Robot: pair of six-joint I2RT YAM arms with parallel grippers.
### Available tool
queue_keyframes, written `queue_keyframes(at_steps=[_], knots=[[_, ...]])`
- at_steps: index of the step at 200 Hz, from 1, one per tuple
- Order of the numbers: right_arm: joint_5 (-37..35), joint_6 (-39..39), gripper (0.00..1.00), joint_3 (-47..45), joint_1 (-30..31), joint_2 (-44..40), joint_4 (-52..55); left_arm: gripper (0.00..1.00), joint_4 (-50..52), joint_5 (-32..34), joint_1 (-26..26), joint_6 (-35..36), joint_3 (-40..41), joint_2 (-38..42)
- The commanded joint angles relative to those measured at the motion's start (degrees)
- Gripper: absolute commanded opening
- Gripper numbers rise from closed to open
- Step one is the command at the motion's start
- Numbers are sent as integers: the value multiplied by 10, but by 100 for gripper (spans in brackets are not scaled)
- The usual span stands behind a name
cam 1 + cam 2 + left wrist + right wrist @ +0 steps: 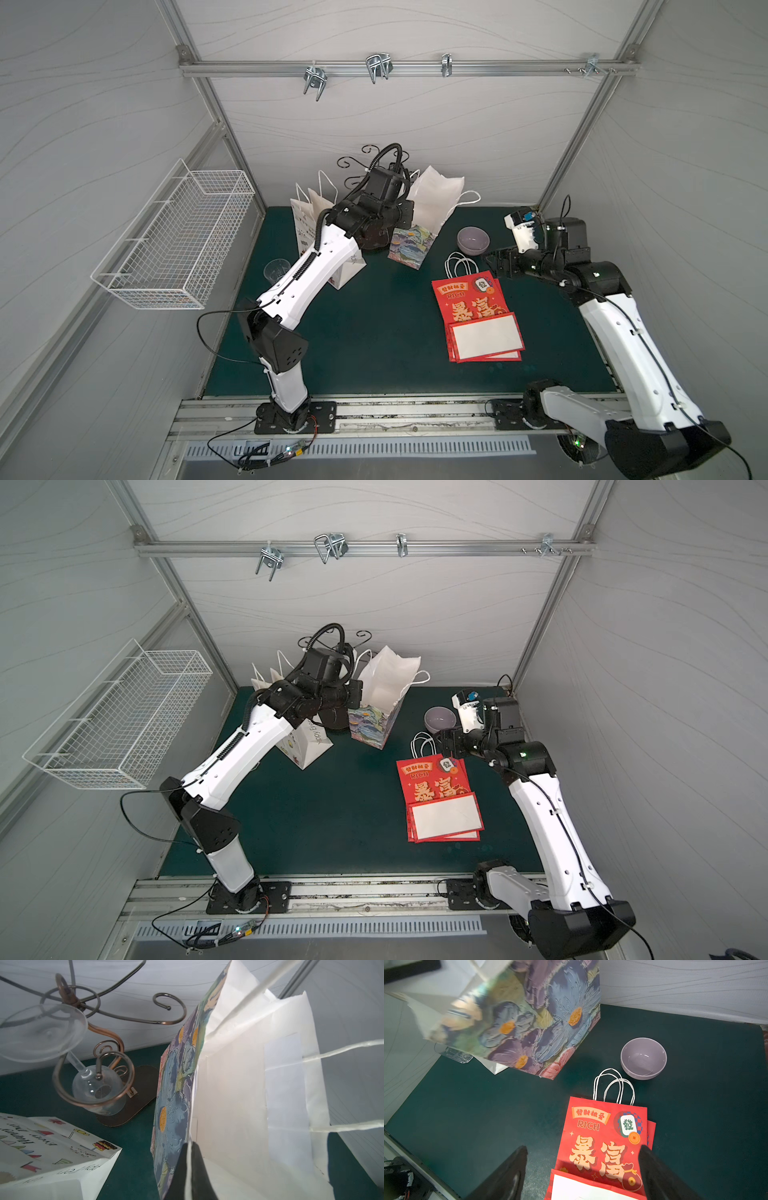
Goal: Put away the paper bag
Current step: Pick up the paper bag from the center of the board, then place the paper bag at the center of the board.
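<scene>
Floral paper bag point(409, 248) is sitting at the far middle of the green mat point(374, 340), mouth open and body tilting. It is between the white printed bag point(307, 222) on its left and the purple bowl point(473, 240) on its right. Whether its base is resting on the mat or just clear of it I cannot tell. Left gripper point(190, 1147) is reaching in at the bag's mouth. In the left wrist view its fingers point(200, 1167) are pressing fully together on the white cord handle point(188, 1169), which is running out between them. Right gripper point(583, 1148) is hovering with fingers spread wide, holding nothing, above the red bag point(602, 1142) that is lying flat at the near right.

As a judgement, the floral bag is looking empty, so it is probably weighing very little. Its thin walls are creasing easily and offering no firm face to squeeze. The twisted cord is the sensible hold, since it is carrying the load into the reinforcing strip inside the rim. Hanging from one handle, the bag is likely to swing and lean. The wire stand point(97, 1076) and its glass, just beside the bag at the far left, are calling for a gentle lift.
</scene>
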State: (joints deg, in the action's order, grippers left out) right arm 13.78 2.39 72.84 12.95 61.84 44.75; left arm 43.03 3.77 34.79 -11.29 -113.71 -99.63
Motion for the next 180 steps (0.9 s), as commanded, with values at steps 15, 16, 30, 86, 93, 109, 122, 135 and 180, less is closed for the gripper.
queue_keyframes(at_steps=[15, 16, 30, 86, 93, 109, 122, 135, 180], knots=[[110, 96, 85, -17, -3, -50, -3, 0, 10, -161, -26, 58, 66, 84], [113, 98, 85, -19, -3, -53, -4, 0, 10, -163, -26, 59, 69, 86], [144, 133, 87, -42, -4, -84, -14, 0, 3, -196, -33, 76, 119, 128], [227, 223, 89, -137, -3, -161, -25, 0, 20, -336, -74, 237, 265, 263], [237, 233, 88, -148, -1, -166, -25, 0, 38, -368, -81, 270, 275, 274], [262, 233, 90, -167, 4, -172, -36, 0, 88, -416, -88, 354, 292, 291], [292, 252, 90, -175, 10, -170, -35, 0, 115, -433, -93, 393, 303, 300], [317, 274, 90, -182, 19, -170, -32, 0, 140, -450, -100, 426, 308, 302], [359, 352, 90, -201, 73, -150, -10, 0, 173, -433, -102, 498, 321, 278]])
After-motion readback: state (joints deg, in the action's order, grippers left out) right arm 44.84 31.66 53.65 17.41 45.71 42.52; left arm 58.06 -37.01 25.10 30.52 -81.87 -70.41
